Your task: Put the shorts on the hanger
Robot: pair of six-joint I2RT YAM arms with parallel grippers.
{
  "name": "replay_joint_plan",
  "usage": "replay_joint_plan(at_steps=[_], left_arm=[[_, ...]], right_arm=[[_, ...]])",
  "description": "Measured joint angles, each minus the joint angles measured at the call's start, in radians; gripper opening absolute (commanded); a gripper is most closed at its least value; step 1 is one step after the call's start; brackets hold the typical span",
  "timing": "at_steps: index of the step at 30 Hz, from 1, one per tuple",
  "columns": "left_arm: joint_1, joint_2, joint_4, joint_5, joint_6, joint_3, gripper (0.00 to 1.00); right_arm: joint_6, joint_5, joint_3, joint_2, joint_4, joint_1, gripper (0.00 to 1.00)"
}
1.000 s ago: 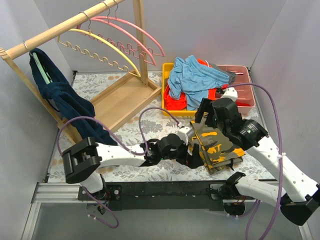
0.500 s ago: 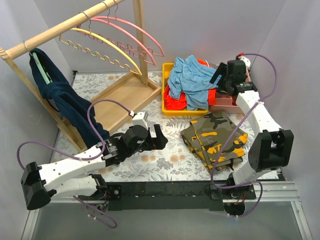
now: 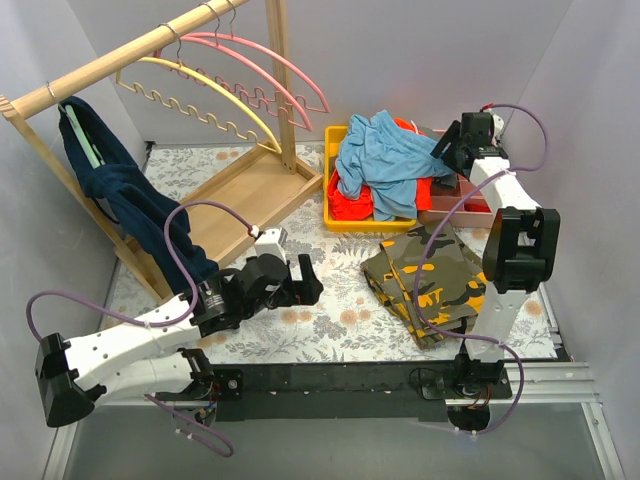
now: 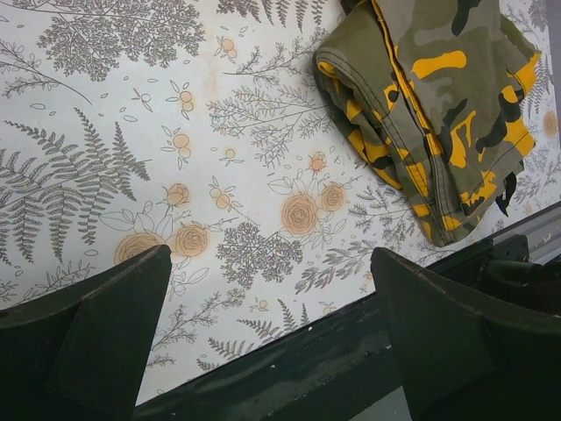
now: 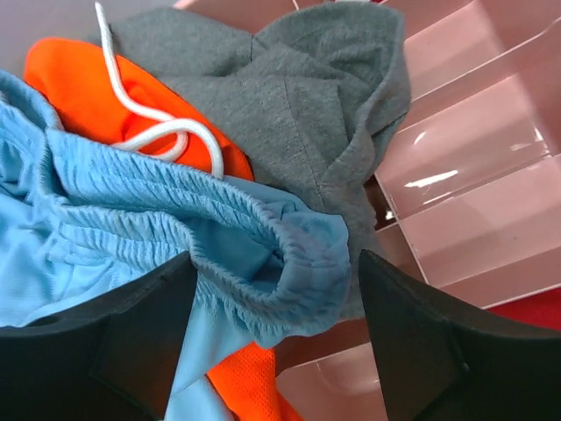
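Two arms are moving apart: the right gripper (image 5: 276, 346) is hanging open over the shorts (image 5: 219, 219) at the far right corner, maybe touching them, getting ready to grab; the left gripper (image 4: 272, 338) is waiting open.

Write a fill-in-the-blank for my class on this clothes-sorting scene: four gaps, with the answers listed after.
1. The light blue shorts lie heaped in the ____ bin.
2. The right gripper is open, its fingers on either side of the shorts' elastic ____.
3. The pale-yellow hanger hangs next to the ____ hangers.
4. The left gripper, above the floral table cover near the camouflage shorts, is ____ and empty.

Missing words: yellow; waistband; pink; open
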Motion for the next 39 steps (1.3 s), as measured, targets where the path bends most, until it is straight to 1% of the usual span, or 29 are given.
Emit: replay_joint_plan(at_steps=[2,3,5,10,13,17,23,27,29,31,35,37,39], left_arm=[[0.0,-0.013,-0.005,-0.004,0.002,0.0,0.98],[0.0,-0.019,-0.007,-0.006,0.003,0.0,0.98],[0.0,-0.029,-0.008,-0.01,0.005,0.0,0.98],[0.0,-0.037,-0.015,-0.018,0.013,0.011,0.98],[0.001,-0.037,-0.025,-0.032,0.017,0.028,0.98],[0.002,-0.047,-0.041,-0.057,0.022,0.054,0.98],[0.008,-0.078,-0.08,-0.086,0.02,0.104,0.98],[0.008,-0.106,-0.097,-0.096,0.021,0.135,0.98],[0.008,-0.119,-0.103,-0.102,0.023,0.15,0.98],[0.008,-0.126,-0.105,-0.106,0.024,0.164,0.98],[0.008,-0.128,-0.101,-0.109,0.031,0.177,0.98],[0.009,-0.119,-0.099,-0.109,0.032,0.177,0.98],[0.009,-0.095,-0.09,-0.108,0.036,0.177,0.98]], right_arm=[[-0.003,-0.022,0.01,0.029,0.008,-0.001,0.53],[-0.004,-0.031,0.01,0.031,0.009,-0.001,0.29],[-0.012,-0.048,0.009,0.029,0.015,-0.001,0.02],[-0.025,-0.098,0.03,0.013,0.033,0.003,0.01],[-0.042,-0.117,0.044,-0.025,0.028,0.023,0.01],[-0.078,-0.126,0.103,-0.101,0.008,0.096,0.01],[-0.126,-0.135,0.248,-0.266,-0.005,0.245,0.01],[-0.141,-0.127,0.252,-0.43,-0.01,0.291,0.01],[-0.142,-0.126,0.18,-0.544,0.005,0.319,0.01],[-0.132,-0.131,0.0,-0.706,0.042,0.364,0.01],[-0.084,-0.15,-0.44,-1.011,0.09,0.471,0.01],[-0.036,-0.137,-0.69,-1.127,0.117,0.549,0.01],[0.035,-0.119,-0.936,-1.185,0.101,0.663,0.01]])
